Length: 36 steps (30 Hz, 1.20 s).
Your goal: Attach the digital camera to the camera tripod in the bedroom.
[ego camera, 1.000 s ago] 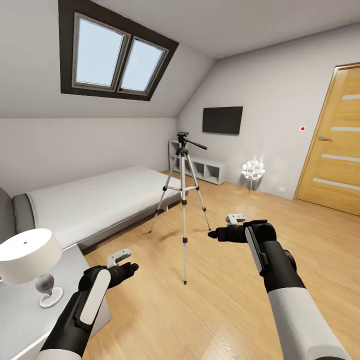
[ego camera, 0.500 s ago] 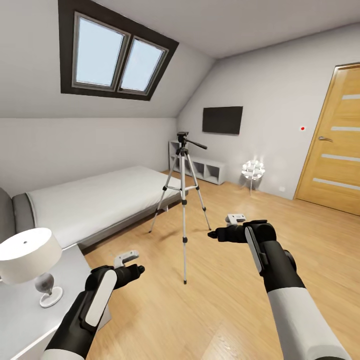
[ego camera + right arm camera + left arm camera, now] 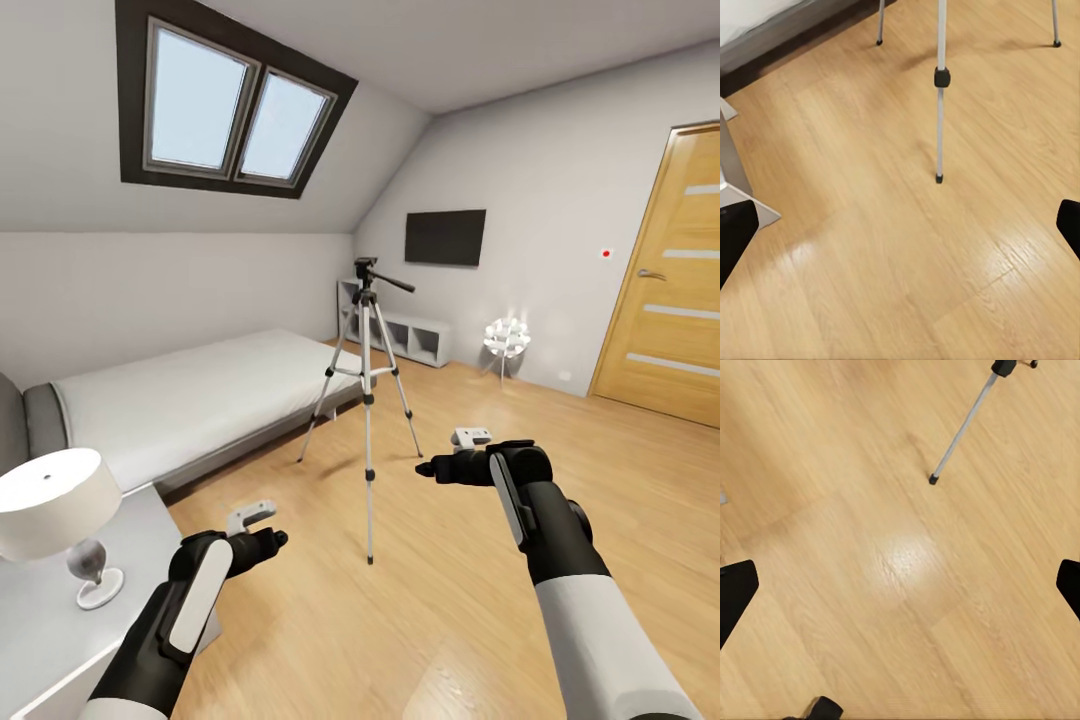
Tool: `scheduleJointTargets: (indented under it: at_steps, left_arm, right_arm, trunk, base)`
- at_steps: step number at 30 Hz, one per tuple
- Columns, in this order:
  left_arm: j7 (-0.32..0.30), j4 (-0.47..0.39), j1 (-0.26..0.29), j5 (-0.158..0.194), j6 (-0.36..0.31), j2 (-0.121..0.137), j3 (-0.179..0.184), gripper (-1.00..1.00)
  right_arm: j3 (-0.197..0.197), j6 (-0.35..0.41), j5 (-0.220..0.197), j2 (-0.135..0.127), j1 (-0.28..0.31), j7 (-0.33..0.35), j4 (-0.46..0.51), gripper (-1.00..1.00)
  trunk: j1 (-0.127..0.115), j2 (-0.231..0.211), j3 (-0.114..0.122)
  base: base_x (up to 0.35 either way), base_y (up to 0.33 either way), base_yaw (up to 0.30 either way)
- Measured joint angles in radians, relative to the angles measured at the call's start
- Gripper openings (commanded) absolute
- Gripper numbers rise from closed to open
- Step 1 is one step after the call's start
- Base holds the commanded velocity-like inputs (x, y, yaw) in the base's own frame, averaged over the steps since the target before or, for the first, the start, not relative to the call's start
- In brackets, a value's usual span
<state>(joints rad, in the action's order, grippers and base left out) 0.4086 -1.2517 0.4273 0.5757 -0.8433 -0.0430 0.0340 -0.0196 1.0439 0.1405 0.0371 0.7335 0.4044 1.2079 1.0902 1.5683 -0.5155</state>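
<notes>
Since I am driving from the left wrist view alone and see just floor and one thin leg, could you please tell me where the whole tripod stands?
Observer: The camera tripod stands upright on the wood floor ahead of the robot, beside the far end of the bed.
Operator: Thank you. Is anything mounted on it?
Observer: Its black head is bare on top, and the pan handle sticks out toward the door side.
Operator: And is the right gripper holding anything?
Observer: No, the right gripper is open and empty.
</notes>
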Motion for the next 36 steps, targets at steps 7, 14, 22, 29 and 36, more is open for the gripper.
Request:
scheduleJointTargets:
  at_steps: [7, 14, 22, 29, 36]
  left_arm:
    - [0.001, 0.007, 0.000, -0.002, 0.004, 0.005, -0.005, 1.00]
    - [0.177, 0.073, 0.000, -0.001, 0.011, 0.034, -0.089, 1.00]
    - [0.238, 0.082, 0.000, 0.006, 0.011, 0.035, -0.103, 1.00]
    - [0.238, 0.084, 0.000, 0.008, 0.011, 0.035, -0.103, 1.00]
    - [0.236, 0.090, 0.000, 0.012, 0.014, 0.035, -0.103, 1.00]
  right_arm:
    - [0.001, 0.000, 0.003, 0.002, 0.000, -0.001, -0.001, 1.00]
    - [0.000, 0.000, -0.003, -0.001, 0.000, 0.007, -0.041, 1.00]
    - [-0.001, 0.000, -0.001, -0.002, 0.000, 0.012, -0.064, 1.00]
    - [-0.001, 0.000, -0.002, -0.002, 0.000, 0.013, -0.064, 1.00]
    - [-0.001, 0.000, -0.002, -0.003, 0.000, 0.014, -0.063, 1.00]
  trunk:
    - [0.027, 0.049, -0.022]
    - [0.054, 0.098, -0.044]
    - [0.084, 0.154, -0.069]
    - [0.111, 0.203, -0.091]
    - [0.138, 0.252, -0.113]
  base:
    - [0.000, 0.000, 0.000]
    - [0.000, 0.000, 0.000]
    - [0.000, 0.000, 0.000]
    - [0.000, 0.000, 0.000]
    - [0.000, 0.000, 0.000]
